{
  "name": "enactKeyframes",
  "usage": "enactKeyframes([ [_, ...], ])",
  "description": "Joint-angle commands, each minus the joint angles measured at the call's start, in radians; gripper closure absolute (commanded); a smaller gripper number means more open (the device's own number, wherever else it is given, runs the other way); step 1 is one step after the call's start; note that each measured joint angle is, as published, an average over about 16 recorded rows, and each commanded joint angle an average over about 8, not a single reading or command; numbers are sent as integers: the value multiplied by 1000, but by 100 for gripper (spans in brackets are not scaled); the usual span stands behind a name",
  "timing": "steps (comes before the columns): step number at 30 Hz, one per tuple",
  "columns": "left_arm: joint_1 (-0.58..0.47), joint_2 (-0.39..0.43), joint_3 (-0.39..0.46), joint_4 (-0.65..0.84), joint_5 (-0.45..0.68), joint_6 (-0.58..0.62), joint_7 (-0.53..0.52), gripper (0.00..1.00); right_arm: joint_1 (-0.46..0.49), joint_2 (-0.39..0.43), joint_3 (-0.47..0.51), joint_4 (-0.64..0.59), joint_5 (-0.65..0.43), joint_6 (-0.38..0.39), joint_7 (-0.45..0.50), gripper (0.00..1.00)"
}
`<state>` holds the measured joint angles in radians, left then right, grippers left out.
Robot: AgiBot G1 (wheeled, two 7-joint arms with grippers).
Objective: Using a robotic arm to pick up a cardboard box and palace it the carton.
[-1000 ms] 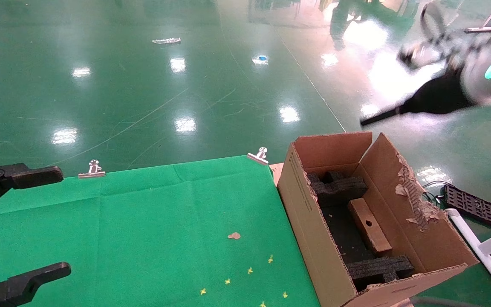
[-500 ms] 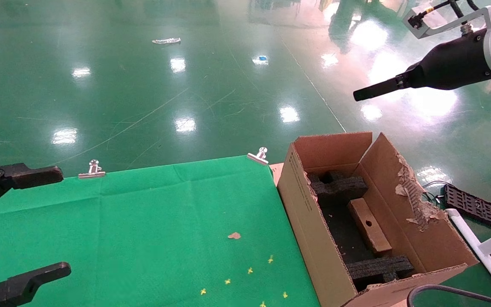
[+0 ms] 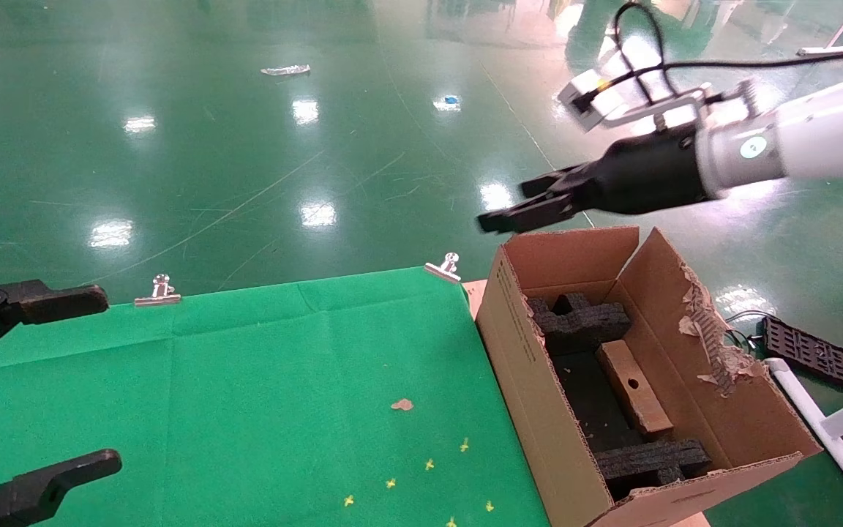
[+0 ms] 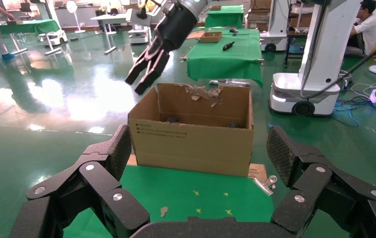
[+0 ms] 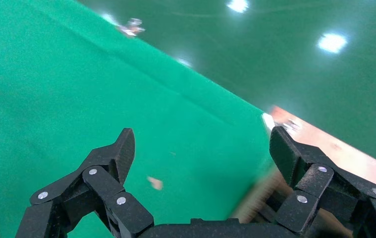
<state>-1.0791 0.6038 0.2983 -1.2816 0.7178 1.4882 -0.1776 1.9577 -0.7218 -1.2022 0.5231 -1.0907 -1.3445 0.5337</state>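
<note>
With the cardboard box (image 3: 634, 387) already lying between the 2 foam blocks in the carton (image 3: 531, 380), my right gripper (image 3: 520, 205) — empty, jaws apart — should clear the rim without snagging a flap, while my left gripper (image 4: 198, 168) waits open over the bench (image 3: 246, 380).

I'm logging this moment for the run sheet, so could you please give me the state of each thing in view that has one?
Carton: open, flaps upright, one flap torn.
Cardboard box: lying inside the carton between the foam inserts.
Right gripper: open, empty, above the carton's far rim.
Left gripper: open, empty, over the green cloth.
</note>
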Motion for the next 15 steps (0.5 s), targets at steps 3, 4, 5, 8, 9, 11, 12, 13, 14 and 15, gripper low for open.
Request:
enactKeyframes([
  [3,0,0,0,0,0,0,0,0,-82,10,85,70,33,-14,-32,0],
  [4,0,0,0,0,0,0,0,0,-102,13,107,88,42,-17,-40,0],
  [5,0,0,0,0,0,0,0,0,-123,15,128,106,50,-21,-48,0],
  [8,0,0,0,0,0,0,0,0,-184,23,192,159,75,-32,-72,0],
  [9,0,0,1,0,0,0,0,0,-205,26,214,176,83,-35,-80,0],
  [11,0,0,1,0,0,0,0,0,-246,31,256,212,100,-42,-96,0],
  [12,0,0,1,0,0,0,0,0,-266,33,278,229,108,-46,-104,0],
  [13,0,0,1,0,0,0,0,0,-286,36,299,247,117,-49,-112,0],
  [14,0,0,1,0,-1,0,0,0,-307,38,321,264,125,-53,-120,0],
  [15,0,0,1,0,-1,0,0,0,-327,41,342,282,133,-56,-128,0],
])
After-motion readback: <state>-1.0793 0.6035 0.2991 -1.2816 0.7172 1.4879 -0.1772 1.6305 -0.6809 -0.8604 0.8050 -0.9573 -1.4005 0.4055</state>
